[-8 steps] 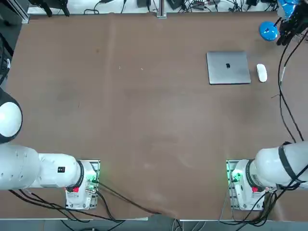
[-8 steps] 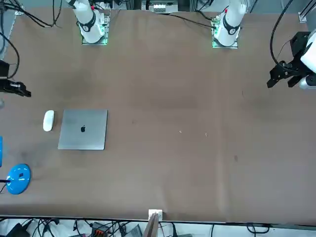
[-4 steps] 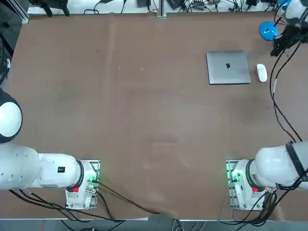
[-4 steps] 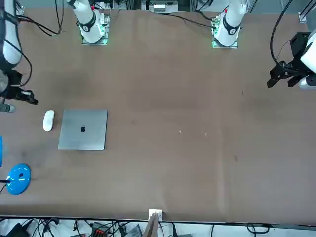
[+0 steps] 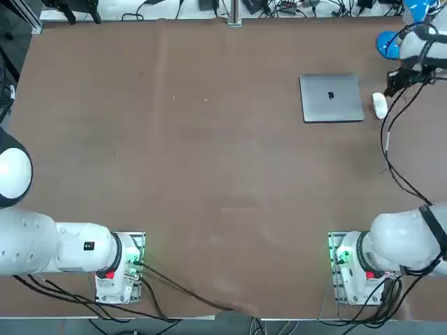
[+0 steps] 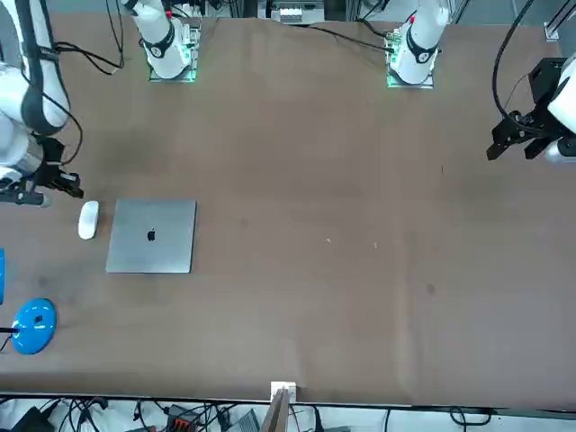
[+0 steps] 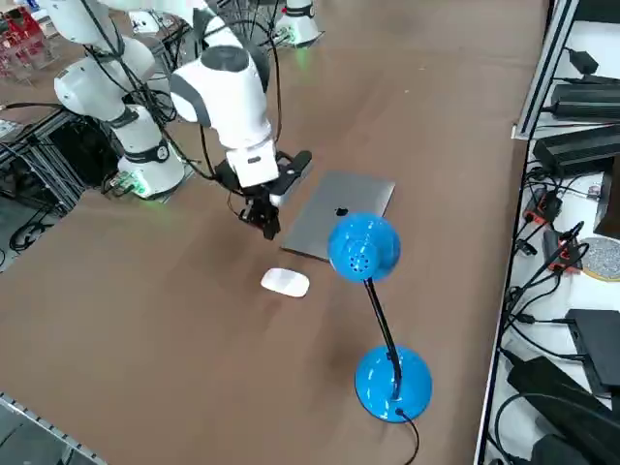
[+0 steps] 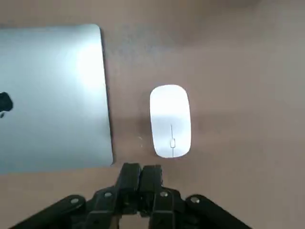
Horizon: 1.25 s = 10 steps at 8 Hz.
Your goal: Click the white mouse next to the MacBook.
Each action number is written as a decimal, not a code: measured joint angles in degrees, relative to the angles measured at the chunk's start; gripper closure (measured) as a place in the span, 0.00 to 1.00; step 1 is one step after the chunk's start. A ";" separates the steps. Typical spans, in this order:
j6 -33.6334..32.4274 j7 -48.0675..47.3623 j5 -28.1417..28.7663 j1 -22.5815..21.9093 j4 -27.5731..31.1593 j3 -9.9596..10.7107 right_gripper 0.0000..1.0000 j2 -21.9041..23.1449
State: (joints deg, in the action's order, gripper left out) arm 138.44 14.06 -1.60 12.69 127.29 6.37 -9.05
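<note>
Right gripper [image 8: 141,174] hung above the table [image 5: 209,160], fingers pressed together, empty, beside the white mouse [image 5: 380,107] in the top view. Mouse lay just beside the closed MacBook [image 5: 332,98]; lid showed a dark apple logo, no readable text.

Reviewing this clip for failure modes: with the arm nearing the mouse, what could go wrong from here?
1. The right tool is shut and hangs beside the white mouse, not over it; a straight descent could miss or clip its end.
2. The mouse lies loose on the table, so an off-centre press might skid it.
3. The MacBook lies close alongside; drift that way could tap its lid.
</note>
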 joint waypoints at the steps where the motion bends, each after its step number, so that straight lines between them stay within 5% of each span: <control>1: 2.23 0.16 0.00 0.28 0.59 0.00 0.98 -1.28; 10: 9.36 0.28 -0.01 1.03 1.07 0.00 0.98 -8.83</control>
State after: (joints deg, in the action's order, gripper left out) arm 147.81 14.34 -1.60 13.72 128.35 6.36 -17.88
